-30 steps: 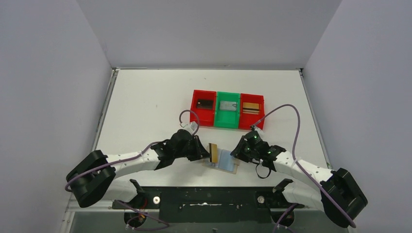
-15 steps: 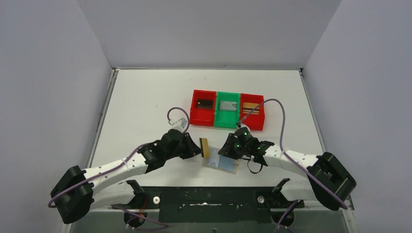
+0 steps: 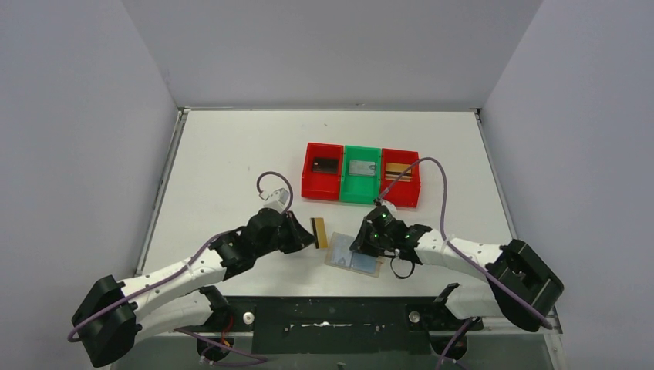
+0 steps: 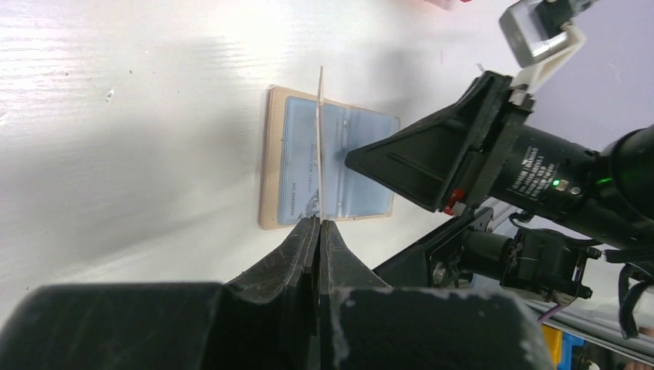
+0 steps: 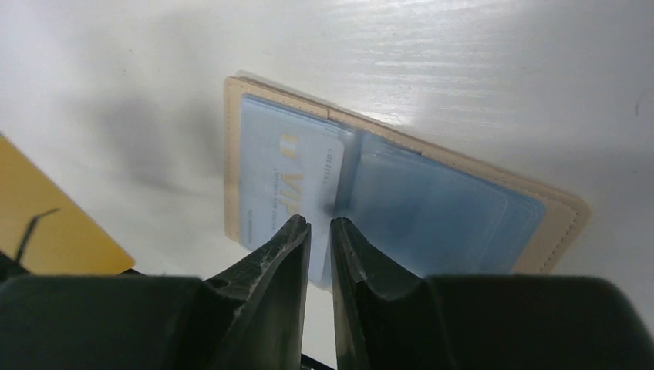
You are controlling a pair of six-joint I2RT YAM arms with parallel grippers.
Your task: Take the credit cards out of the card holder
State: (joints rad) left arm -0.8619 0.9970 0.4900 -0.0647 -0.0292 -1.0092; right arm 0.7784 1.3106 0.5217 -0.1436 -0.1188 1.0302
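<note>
The card holder (image 3: pixel 354 261) lies open on the table near the front edge, tan with pale blue inner panels. My left gripper (image 3: pixel 310 233) is shut on a tan/gold credit card (image 3: pixel 318 232) with a dark stripe and holds it on edge, just left of and clear of the holder. In the left wrist view the card (image 4: pixel 320 146) shows edge-on above the holder (image 4: pixel 278 166). My right gripper (image 5: pixel 320 223) is nearly closed, its tips over the holder near its middle fold. A pale blue card (image 5: pixel 281 185) sits in its left panel.
Three joined trays stand behind: a red one (image 3: pixel 308 171), a green one (image 3: pixel 362 196) and a red one (image 3: pixel 416 185), each with a card lying in it. The table's front edge and the arm mounts lie just below the holder.
My left gripper has drawn the gold card up and to the left, away from the holder. My right gripper has moved left onto the holder.
</note>
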